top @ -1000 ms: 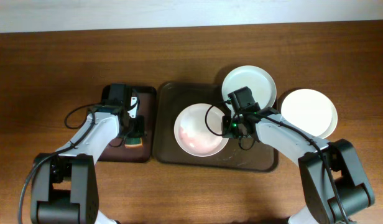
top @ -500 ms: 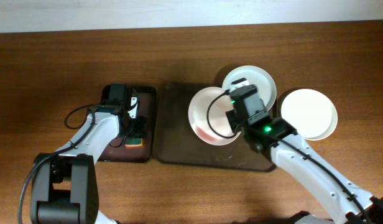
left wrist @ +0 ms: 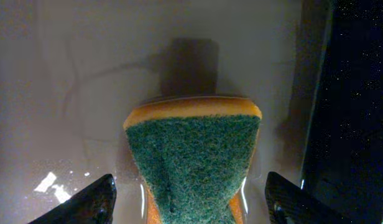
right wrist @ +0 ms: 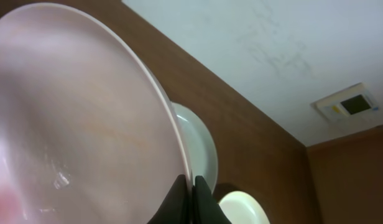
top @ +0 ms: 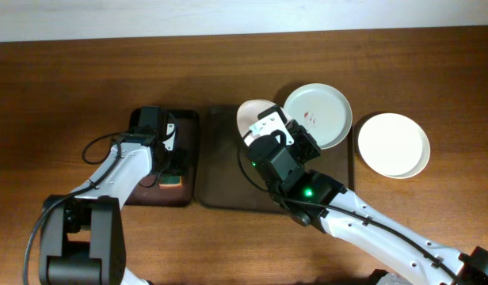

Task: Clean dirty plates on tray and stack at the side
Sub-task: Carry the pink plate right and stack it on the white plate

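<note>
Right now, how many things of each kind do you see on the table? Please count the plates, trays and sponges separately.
Plates: 3 (lifted plate, smeared plate, clean plate)
Trays: 2 (large brown tray, small dark tray)
Sponges: 1 (sponge)
Total: 6

Wood-grain counter (top: 70, 71), brown, low sheen. The plate (right wrist: 73, 124) in my right end effector (right wrist: 190, 190) is smooth, glossy white, ceramic-looking. Ctr of left wrist view: sponge (left wrist: 191, 162), rough green scouring fibre on orange foam. Under it the small tray (left wrist: 117, 62) is smooth w/ wet-looking gloss. The brown tray (top: 220, 170) is smooth, semi-matt.
</note>
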### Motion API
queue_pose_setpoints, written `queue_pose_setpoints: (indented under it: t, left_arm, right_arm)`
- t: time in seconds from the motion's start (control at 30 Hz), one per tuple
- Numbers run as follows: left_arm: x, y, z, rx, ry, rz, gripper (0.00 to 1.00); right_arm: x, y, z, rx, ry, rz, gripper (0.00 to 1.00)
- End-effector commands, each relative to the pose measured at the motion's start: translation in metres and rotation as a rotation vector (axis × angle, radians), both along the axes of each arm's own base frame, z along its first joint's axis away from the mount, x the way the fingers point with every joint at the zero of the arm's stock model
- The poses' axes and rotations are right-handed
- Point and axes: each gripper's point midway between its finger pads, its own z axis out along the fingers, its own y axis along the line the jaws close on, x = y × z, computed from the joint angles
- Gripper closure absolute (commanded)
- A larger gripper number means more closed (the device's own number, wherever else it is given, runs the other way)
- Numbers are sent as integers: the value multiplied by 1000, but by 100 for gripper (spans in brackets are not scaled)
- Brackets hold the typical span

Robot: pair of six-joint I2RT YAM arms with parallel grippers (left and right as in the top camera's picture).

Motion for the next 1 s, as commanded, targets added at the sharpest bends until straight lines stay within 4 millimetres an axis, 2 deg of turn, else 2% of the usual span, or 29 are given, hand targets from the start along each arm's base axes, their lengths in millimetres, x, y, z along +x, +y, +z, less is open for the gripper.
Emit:
queue_pose_setpoints:
  t: [0.0, 0.1, 0.17, 0.27, 0.33, 0.37, 0.4, 0.43, 0.5, 0.53, 0.67, 0.73, 0.83, 0.97]
  left_arm:
    - [0, 1, -1, -2, 5, -5, 25]
    - [0, 0, -1, -2, 5, -5, 25]
    - [0, 1, -1, -2, 5, -5, 25]
    - [0, 0, -1, -2, 5, -6, 25]
    - [0, 0, -1, -2, 5, -6, 26]
    - [0, 0, -1, -2, 5, -6, 30]
    - [0, 0, -1, -2, 6, -6, 45]
    - [0, 0, -1, -2, 6, -6, 55]
    - [0, 0, -1, -2, 6, -6, 61]
    - [0, 0, -1, -2, 6, -6, 62]
    - [0, 0, -1, -2, 6, -6, 63]
    - [0, 0, -1, -2, 5, -6, 62]
    - [0, 0, -1, -2, 6, -6, 62]
    - [-1, 0, -2, -2, 10, -6, 62]
  right_arm:
    - [0, -6, 20, 4, -62, -42, 96]
    - [0, -6, 20, 5, -62, -42, 96]
    - [1, -10, 19, 82, -78, -83, 96]
    - [7, -28, -5, 288, -10, -174, 96]
    - [15, -51, -23, 431, 63, -252, 96]
    - [18, -61, -30, 479, 93, -275, 96]
    - [23, -77, -37, 549, 126, -316, 96]
    - [26, -92, -42, 610, 150, -352, 96]
    - [31, -124, -52, 735, 198, -418, 96]
    - [32, -150, -57, 823, 208, -487, 96]
    - [28, -216, -60, 1030, 198, -608, 96]
    - [10, -267, -69, 1075, 176, -749, 96]
    - [-18, -313, -93, 1096, 192, -927, 96]
    - [-37, -343, -120, 1117, 225, -1055, 96]
